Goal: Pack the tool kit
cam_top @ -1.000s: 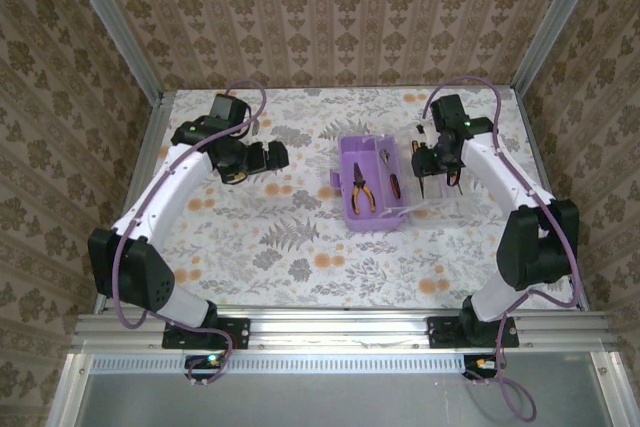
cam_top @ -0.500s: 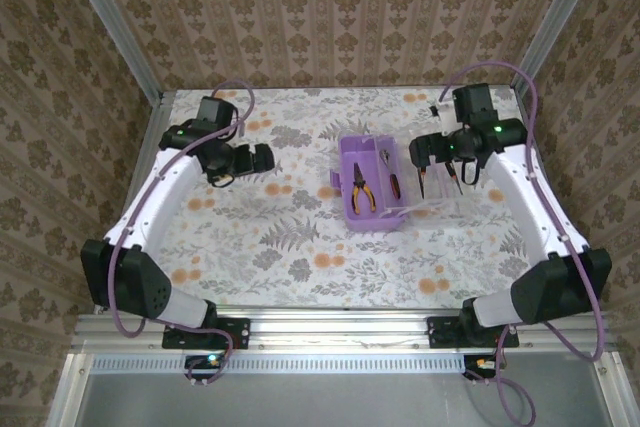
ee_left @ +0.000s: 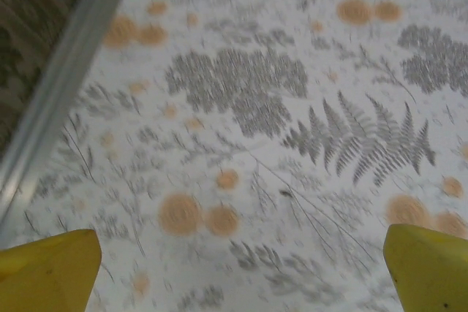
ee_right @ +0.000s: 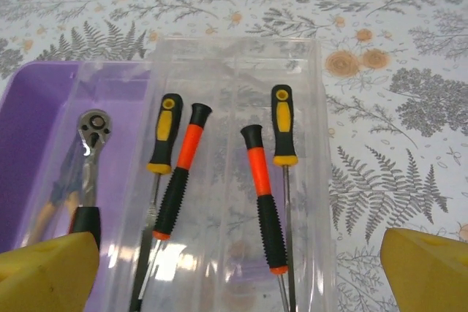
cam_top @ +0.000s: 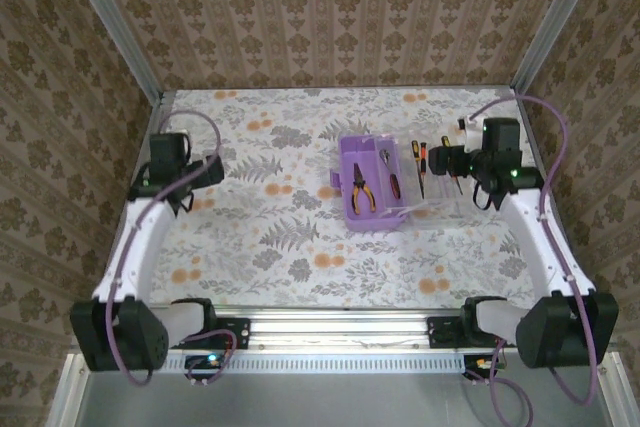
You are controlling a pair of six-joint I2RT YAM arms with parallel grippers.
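The tool kit's purple box (cam_top: 352, 209) stands mid-table with its clear lid (cam_top: 436, 203) folded open to the right. Orange-handled pliers (cam_top: 362, 188) and a wrench (cam_top: 392, 175) lie inside the box. Several black-orange and black-yellow screwdrivers (ee_right: 263, 195) lie side by side on the lid (ee_right: 219, 71), beside the wrench (ee_right: 91, 173). My right gripper (cam_top: 465, 175) hangs open above the right part of the lid, its yellow fingertips (ee_right: 51, 272) wide apart with nothing between them. Far off by the table's left edge, my left gripper (cam_top: 200, 182) is open over bare cloth, and its fingertips (ee_left: 431, 264) hold nothing.
A floral cloth (cam_top: 300, 247) covers the table. Metal rails (cam_top: 140, 162) run along the left and right edges, the left rail (ee_left: 66, 100) close by my left gripper. Wallpapered walls close in the back and sides. Open cloth lies in front of the box.
My right gripper has opened and risen, moving a little to the right, still over the lid. My left arm has swung back from beside the box to the table's left edge.
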